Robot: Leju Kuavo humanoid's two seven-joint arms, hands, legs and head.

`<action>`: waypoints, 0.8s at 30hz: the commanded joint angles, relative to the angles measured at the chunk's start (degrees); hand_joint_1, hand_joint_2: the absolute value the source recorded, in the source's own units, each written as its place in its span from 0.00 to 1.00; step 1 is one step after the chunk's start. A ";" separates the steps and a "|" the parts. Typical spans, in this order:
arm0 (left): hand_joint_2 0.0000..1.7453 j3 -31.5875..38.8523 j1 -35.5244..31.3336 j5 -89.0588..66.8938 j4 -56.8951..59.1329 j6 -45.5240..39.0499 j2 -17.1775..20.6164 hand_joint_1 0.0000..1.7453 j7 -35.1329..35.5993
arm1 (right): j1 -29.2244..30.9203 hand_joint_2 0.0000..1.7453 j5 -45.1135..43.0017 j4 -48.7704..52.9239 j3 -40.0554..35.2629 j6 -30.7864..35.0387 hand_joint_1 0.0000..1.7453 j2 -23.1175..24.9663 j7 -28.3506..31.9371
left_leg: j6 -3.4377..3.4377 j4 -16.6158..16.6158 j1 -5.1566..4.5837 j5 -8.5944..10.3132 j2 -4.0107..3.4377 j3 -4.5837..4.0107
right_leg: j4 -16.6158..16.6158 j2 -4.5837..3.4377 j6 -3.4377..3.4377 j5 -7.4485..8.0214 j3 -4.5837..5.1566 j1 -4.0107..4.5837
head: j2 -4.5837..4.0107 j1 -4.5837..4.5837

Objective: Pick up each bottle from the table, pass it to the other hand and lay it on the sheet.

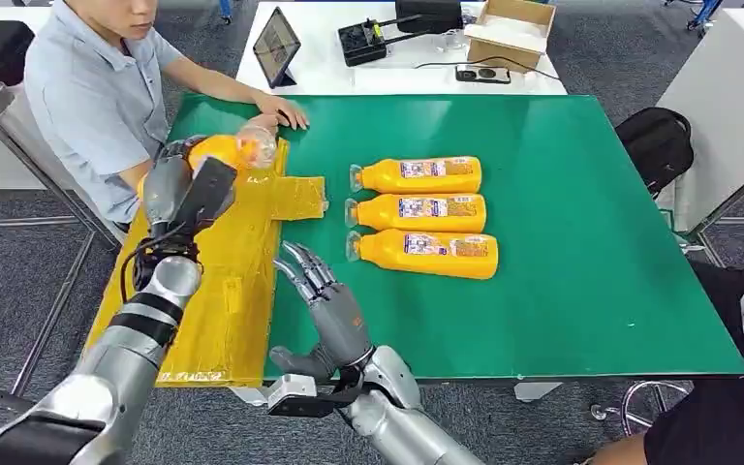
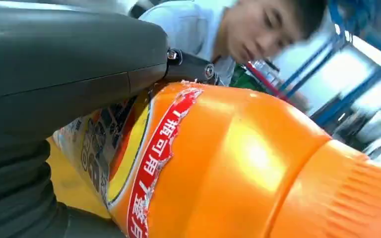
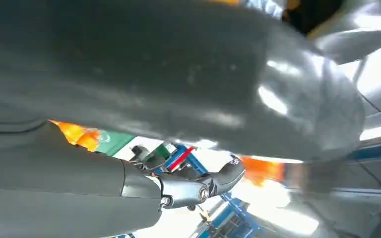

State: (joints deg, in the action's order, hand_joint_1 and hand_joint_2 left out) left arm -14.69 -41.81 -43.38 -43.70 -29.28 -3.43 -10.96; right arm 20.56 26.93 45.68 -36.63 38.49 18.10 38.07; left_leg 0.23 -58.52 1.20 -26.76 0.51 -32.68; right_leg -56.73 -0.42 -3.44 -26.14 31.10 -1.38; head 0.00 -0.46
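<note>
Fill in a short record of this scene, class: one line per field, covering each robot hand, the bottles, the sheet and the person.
Left hand: grips an orange bottle above the far end of the yellow sheet
Right hand: holds nothing, fingers spread, above the green table near its front edge
Bottles on table: three, lying on their sides in a row, caps toward the sheet
Sheet: lies along the table's left edge
Person: seated at the far left corner, one hand resting on the table
</note>
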 commanded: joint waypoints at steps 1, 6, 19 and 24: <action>1.00 8.08 26.29 46.16 -39.45 23.49 -5.59 0.00 -19.88 | -17.22 1.00 -1.06 43.55 -2.22 1.51 0.00 -12.32 1.93 | -0.05 -0.04 0.04 0.03 0.07 -0.07 | -0.01 0.14 0.12 0.01 0.01 0.06 | 0.00 0.00; 1.00 7.99 26.71 47.31 -39.99 23.42 -5.48 0.00 -19.57 | -17.80 1.00 -0.15 43.84 -1.27 1.51 0.00 -12.41 1.93 | -0.06 -0.06 0.05 0.01 0.01 -0.12 | -0.04 0.08 0.14 0.02 0.08 0.08 | 0.00 -0.04; 1.00 7.99 26.71 47.31 -39.99 23.42 -5.48 0.00 -19.57 | -17.80 1.00 -0.15 43.84 -1.27 1.51 0.00 -12.41 1.93 | -0.08 -0.04 0.05 0.03 0.04 -0.14 | 0.00 0.13 0.16 0.03 0.06 0.09 | 0.00 -0.02; 1.00 7.99 26.71 47.31 -39.99 23.42 -5.48 0.00 -19.57 | -17.80 1.00 -0.15 43.84 -1.27 1.51 0.00 -12.41 1.93 | -0.08 -0.02 0.06 0.03 0.01 -0.08 | 0.02 0.10 0.17 0.03 0.01 0.10 | 0.00 0.00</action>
State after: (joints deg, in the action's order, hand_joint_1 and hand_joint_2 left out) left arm -20.78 -51.36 -60.76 -29.68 -4.64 1.55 0.65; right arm 10.96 25.60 72.10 -36.63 29.20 12.00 38.07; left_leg 0.24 -58.52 1.20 -26.75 0.50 -32.74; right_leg -56.75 -0.42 -3.44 -26.14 31.14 -1.37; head 0.00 -0.46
